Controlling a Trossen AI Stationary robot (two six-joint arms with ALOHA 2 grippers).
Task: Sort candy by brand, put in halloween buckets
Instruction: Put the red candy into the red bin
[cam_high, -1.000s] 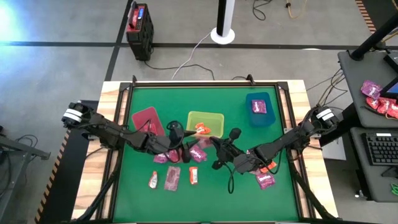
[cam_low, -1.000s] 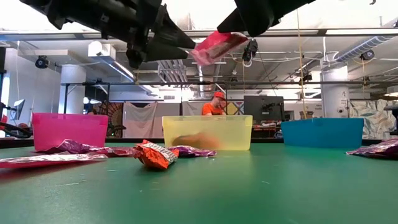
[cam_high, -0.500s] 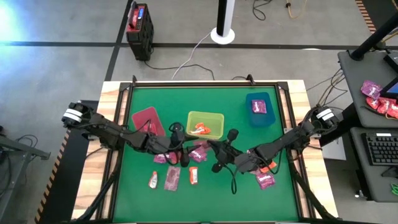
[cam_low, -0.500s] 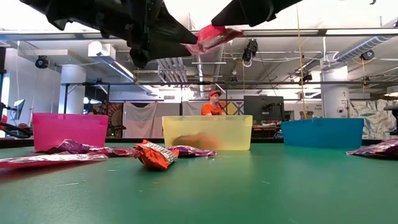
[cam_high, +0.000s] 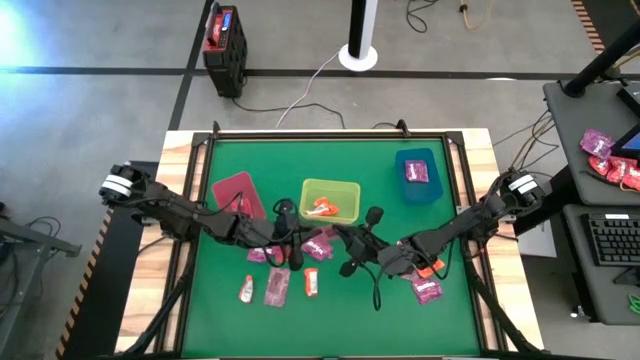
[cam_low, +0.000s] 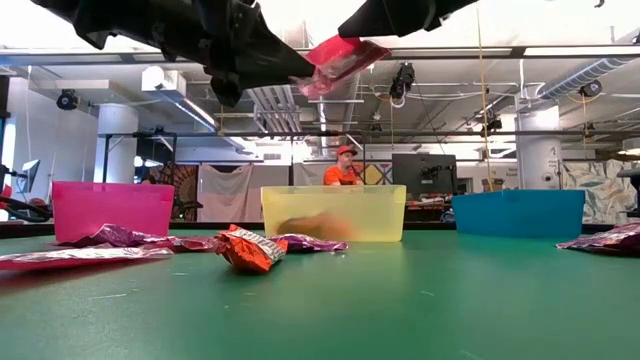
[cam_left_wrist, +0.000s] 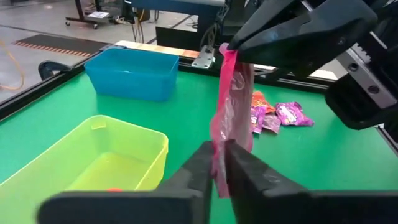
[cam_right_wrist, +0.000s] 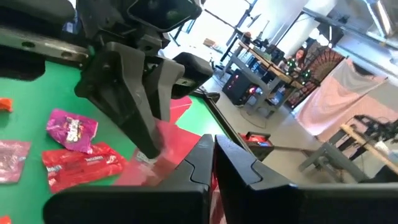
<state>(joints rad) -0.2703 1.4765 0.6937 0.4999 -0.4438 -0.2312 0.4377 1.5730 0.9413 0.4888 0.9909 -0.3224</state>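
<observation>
A shiny pink candy packet (cam_low: 335, 60) hangs in the air above the table's middle, in front of the yellow-green bucket (cam_high: 330, 200). My left gripper (cam_left_wrist: 219, 163) is shut on one end of it and my right gripper (cam_right_wrist: 213, 148) on the other. The two grippers face each other there (cam_high: 320, 243). The crimson bucket (cam_high: 237, 192) stands at the far left and the blue bucket (cam_high: 417, 173), with a pink packet in it, at the far right. An orange packet (cam_high: 323, 208) lies in the yellow-green bucket. My left gripper pinches the packet's near end (cam_left_wrist: 217, 177) between its two fingers, coming about level from the table's left. The packet is lifted clear of the table and spans from these fingers to the other gripper. My right gripper pinches the packet's opposite end (cam_left_wrist: 229, 53) between its two fingers, coming from the table's right and slanting down. That end sits a little higher, so the packet slopes between the two grippers (cam_low: 345, 55).
Loose packets lie on the green mat near the front: a dull pink one (cam_high: 277, 285), orange-and-white ones (cam_high: 246, 290) (cam_high: 312, 283), a magenta one (cam_high: 258, 254), and others at the right (cam_high: 427, 289). A wooden rim (cam_high: 180, 200) frames the table.
My left gripper has moved in toward the packet held by my right gripper and has shut on its free end. The packet, held up by my right gripper throughout, has risen slightly and is now held at both ends.
</observation>
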